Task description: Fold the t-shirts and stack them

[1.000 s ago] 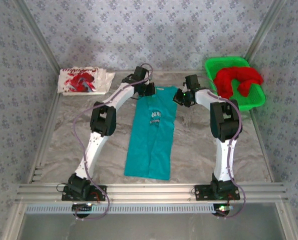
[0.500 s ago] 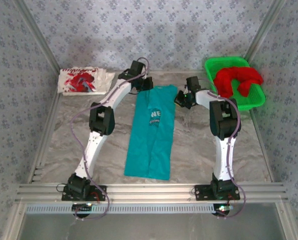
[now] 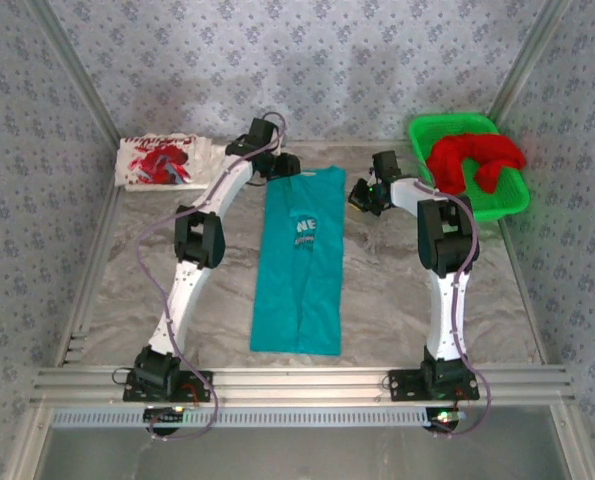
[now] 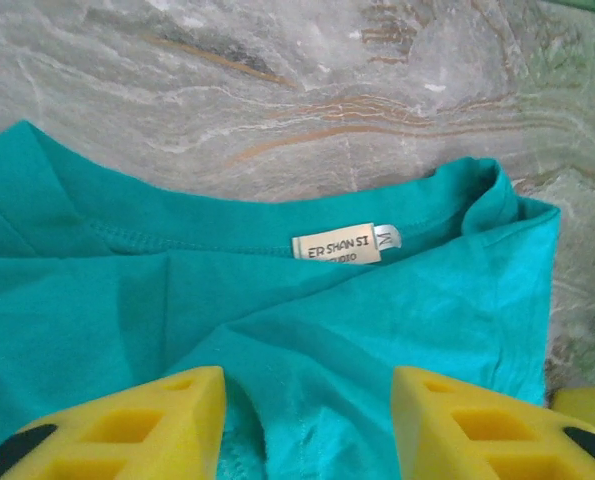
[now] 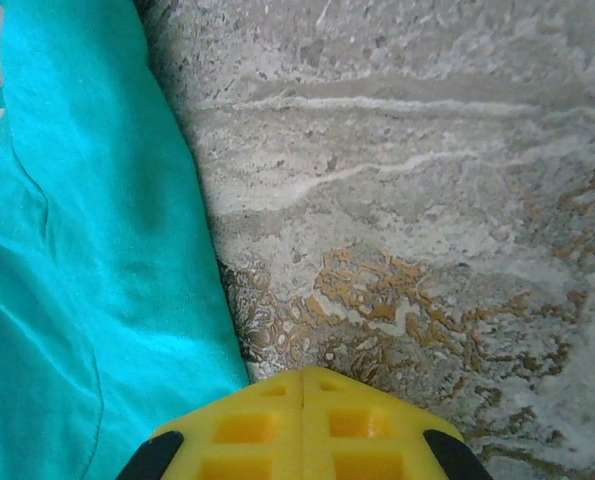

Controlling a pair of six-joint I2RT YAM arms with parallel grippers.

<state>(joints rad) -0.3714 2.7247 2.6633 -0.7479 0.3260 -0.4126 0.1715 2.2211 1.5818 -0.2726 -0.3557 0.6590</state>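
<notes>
Grey marble table (image 3: 107, 300) w/ the teal t-shirt (image 3: 302, 270) in the middle, folded into a long strip. Left gripper (image 4: 307, 405) is over the collar, jaws apart, holding nothing. Right gripper (image 5: 304, 385) is clenched empty, just beside the shirt's edge. Next, prob: grab the collar end & fold it toward the hem.

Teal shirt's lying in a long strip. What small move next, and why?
Probably close the left gripper on the teal shirt at its collar: its jaws stand open over the cloth, gripping nothing. The right gripper sits shut beside the shirt, so a crosswise fold could follow.
</notes>
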